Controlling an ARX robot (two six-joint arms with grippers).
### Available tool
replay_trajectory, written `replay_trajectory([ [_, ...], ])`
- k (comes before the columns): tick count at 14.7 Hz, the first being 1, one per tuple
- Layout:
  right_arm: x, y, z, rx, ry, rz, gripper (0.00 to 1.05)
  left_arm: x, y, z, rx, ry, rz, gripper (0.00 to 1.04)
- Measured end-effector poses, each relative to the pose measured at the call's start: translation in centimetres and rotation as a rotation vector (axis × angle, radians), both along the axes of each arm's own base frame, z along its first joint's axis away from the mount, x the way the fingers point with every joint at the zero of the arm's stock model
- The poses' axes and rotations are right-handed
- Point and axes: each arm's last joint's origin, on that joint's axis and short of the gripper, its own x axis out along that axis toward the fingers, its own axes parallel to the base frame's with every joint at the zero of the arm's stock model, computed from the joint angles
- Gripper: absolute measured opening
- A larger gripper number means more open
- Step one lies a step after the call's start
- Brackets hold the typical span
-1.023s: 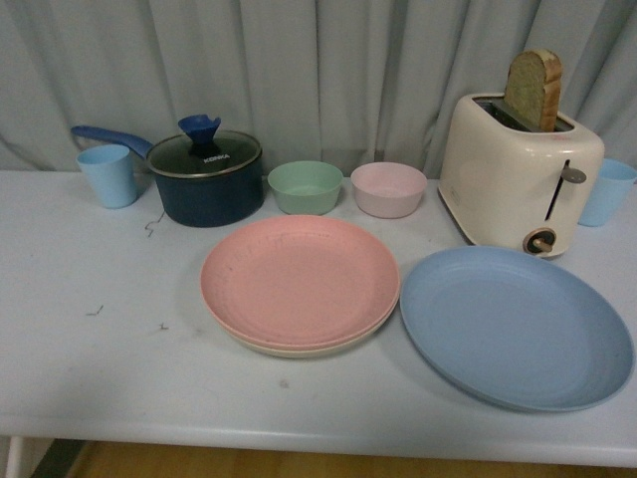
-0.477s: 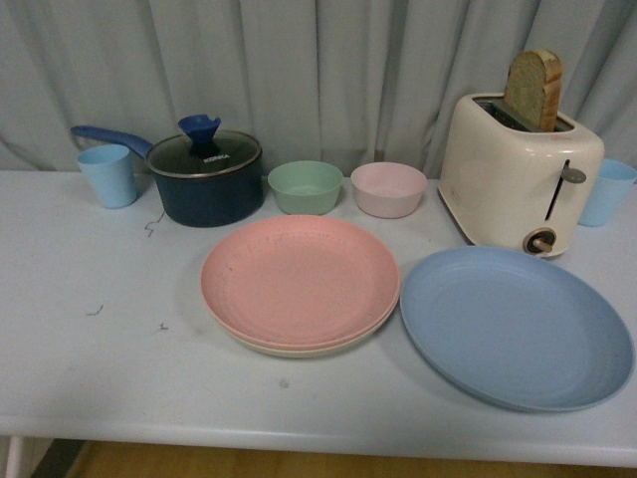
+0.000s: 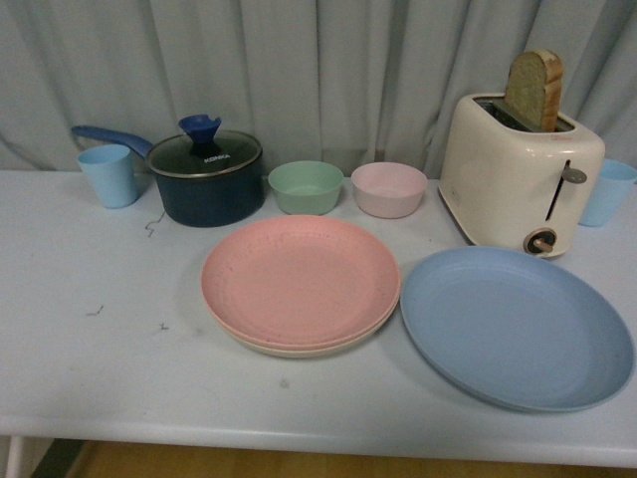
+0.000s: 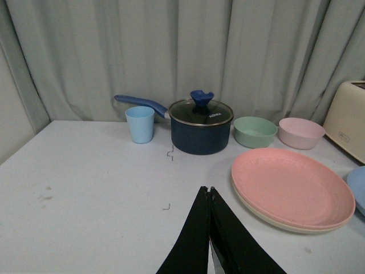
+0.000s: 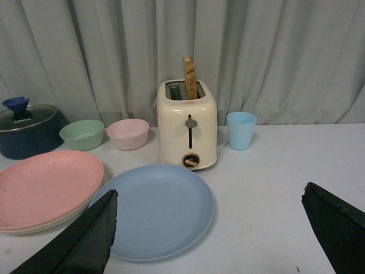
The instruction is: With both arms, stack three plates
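Left gripper [image 4: 209, 191]: fingers pressed together, nothing between them; held above the bare worktop [image 3: 100, 368], clear of every plate
Right gripper [image 5: 209, 195]: fingers spread wide, holding nothing; the blue plate shows in the gap between them, untouched
Worktop: pale, flat surface; a few small dark marks on its left part
Blue plate [image 3: 516, 327]: flat on the worktop, nearest the front edge, on the right side; alone, not stacked; its rim is just beside the rim of the two-plate stack; whether the rims touch cannot be told
Pink plate [image 3: 299, 279]: centre of the worktop; rests on top of the beige plate, rims nearly aligned
Beige plate [image 3: 299, 350]: under the pink plate; only a thin crescent of its rim shows along the near side
Green bowl [image 3: 306, 185]: upright, just behind the stack; beside the pink bowl [image 3: 388, 188], with a small gap between them
Pot [image 3: 206, 189]: dark blue, left of the green bowl; glass lid [image 3: 204, 152] on, with a blue knob; handle points to the left rear
Left cup [image 3: 107, 175]: light blue, upright, just left of the pot, under the handle
Toaster [image 3: 518, 184]: cream, behind the blue plate; one bread slice [image 3: 534, 90] stands up out of a slot
Right cup [image 3: 607, 191]: light blue, partly hidden behind the toaster
Curtain [image 3: 328, 70]: grey, pleated; closes off the rear of the worktop
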Motion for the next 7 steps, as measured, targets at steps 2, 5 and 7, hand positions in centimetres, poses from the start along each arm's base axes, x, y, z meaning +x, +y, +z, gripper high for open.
replay_trajectory([
  [2,0.0,0.0,0.0,0.0,0.0,0.0,0.98,0.0,0.0,0.0,0.0,0.002,0.0,0.17],
  [5,0.0,-0.1,-0.2,0.022,0.074,0.062,0.98,0.0,0.0,0.0,0.0,0.002,0.0,0.55],
  [7,1.3,-1.7,1.0,0.127,0.153,0.164,0.98,0.0,0.0,0.0,0.0,0.002,-0.001,0.83],
])
